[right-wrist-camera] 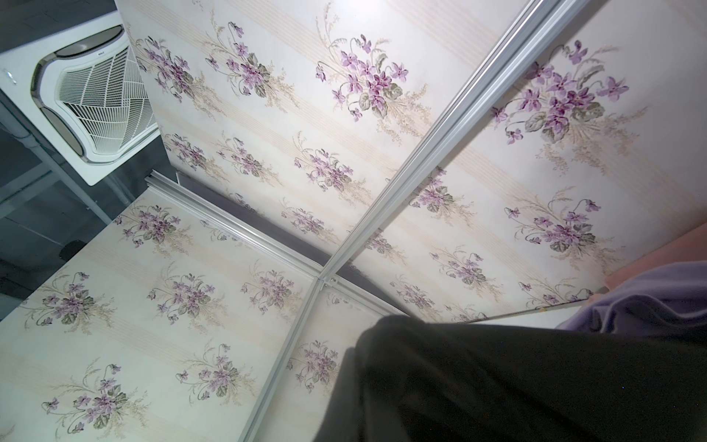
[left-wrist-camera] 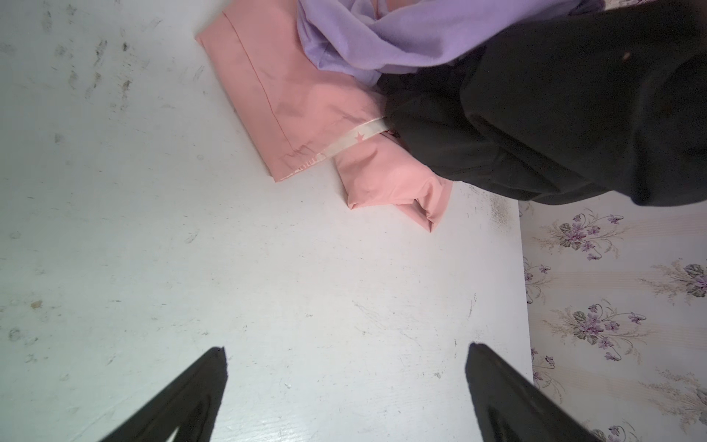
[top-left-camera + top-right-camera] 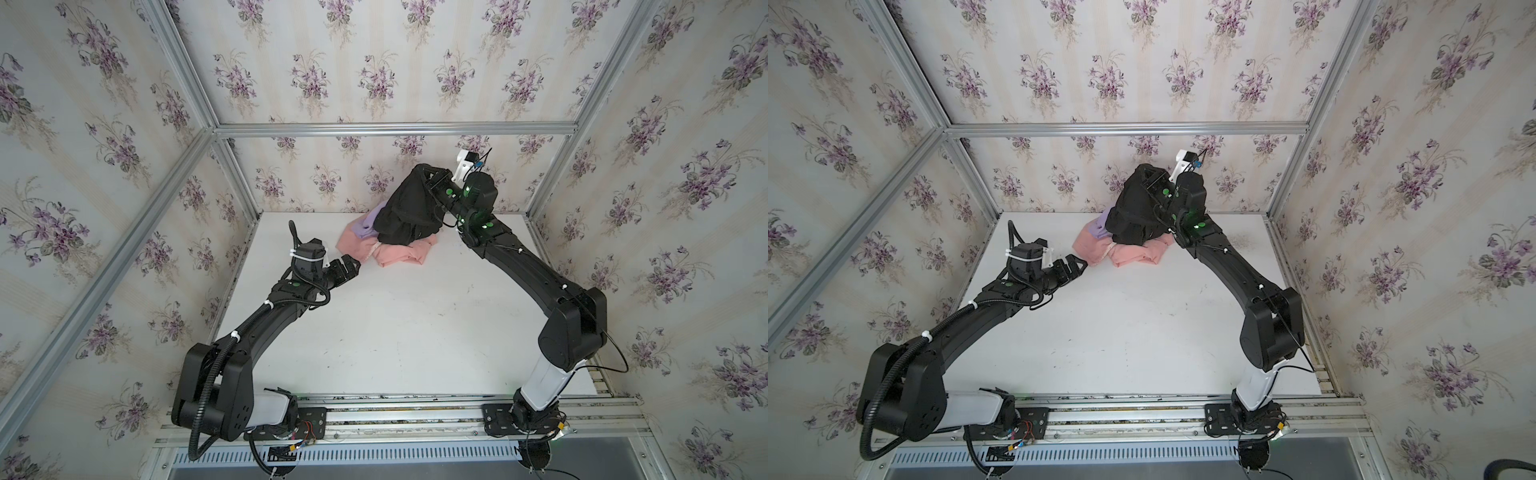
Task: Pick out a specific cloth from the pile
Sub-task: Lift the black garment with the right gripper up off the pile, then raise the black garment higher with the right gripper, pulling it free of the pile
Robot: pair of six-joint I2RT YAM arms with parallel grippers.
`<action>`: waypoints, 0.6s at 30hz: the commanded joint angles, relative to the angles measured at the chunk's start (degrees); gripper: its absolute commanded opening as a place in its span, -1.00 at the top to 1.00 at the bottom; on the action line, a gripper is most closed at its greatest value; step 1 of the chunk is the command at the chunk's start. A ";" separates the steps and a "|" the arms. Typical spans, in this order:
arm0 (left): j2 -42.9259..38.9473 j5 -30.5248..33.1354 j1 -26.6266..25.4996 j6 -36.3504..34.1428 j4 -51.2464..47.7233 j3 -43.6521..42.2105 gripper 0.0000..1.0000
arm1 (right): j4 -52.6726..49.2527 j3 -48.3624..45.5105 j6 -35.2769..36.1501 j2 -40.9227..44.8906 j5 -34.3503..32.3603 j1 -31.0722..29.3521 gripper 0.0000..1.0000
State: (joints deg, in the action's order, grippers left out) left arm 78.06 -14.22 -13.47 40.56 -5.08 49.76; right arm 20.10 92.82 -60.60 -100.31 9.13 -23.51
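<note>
Black cloth [image 3: 409, 208] hangs from the right gripper [image 3: 430, 178], jaws clamped on its top fold, lower hem resting on the pile [image 3: 386, 249] at the far edge of the table [image 3: 395, 332]. The trailing hem could snag the lavender cloth [image 3: 368, 220] and tow it along. The left gripper [image 3: 354, 266], jaws apart, sits just beside the salmon-pink cloth [image 3: 409, 255]. Open table lies nearer the arms' bases; the back wall [image 3: 324, 183] stands close behind.

Black cloth [image 1: 516, 382] in the foreground, lavender cloth [image 1: 650, 298] beside it, floral wallpaper [image 1: 267, 95] behind.

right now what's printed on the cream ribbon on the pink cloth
A pink star; left wrist view shows it best.
</note>
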 commanded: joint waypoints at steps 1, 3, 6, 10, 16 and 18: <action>-0.34 0.24 0.04 0.14 0.69 -0.25 -0.99 | 5.29 -0.09 1.08 1.27 -0.34 -0.18 1.00; -0.25 0.16 -0.04 0.21 0.69 -0.19 -0.99 | 5.27 -0.22 1.08 1.42 -0.25 -0.15 1.00; -0.28 0.10 -0.06 0.31 0.69 -0.02 -0.99 | 5.08 -0.17 1.18 1.75 -0.16 -0.22 1.00; -0.39 -0.02 -0.15 0.31 0.69 0.34 -0.99 | 4.94 0.03 1.49 2.04 -0.34 -0.22 1.00; -0.28 -0.11 -0.59 0.23 0.68 0.52 -0.99 | 4.74 0.37 1.77 2.45 -0.42 -0.31 1.00; -0.34 -0.01 -0.68 0.23 0.69 0.65 -0.99 | 4.63 0.40 1.92 2.58 -0.51 -0.40 1.00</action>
State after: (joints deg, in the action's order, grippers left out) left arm 77.95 -14.24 -14.11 40.62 -5.08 49.87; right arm 20.08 92.47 -59.59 -98.74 8.91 -23.83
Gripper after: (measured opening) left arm 0.996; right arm 0.062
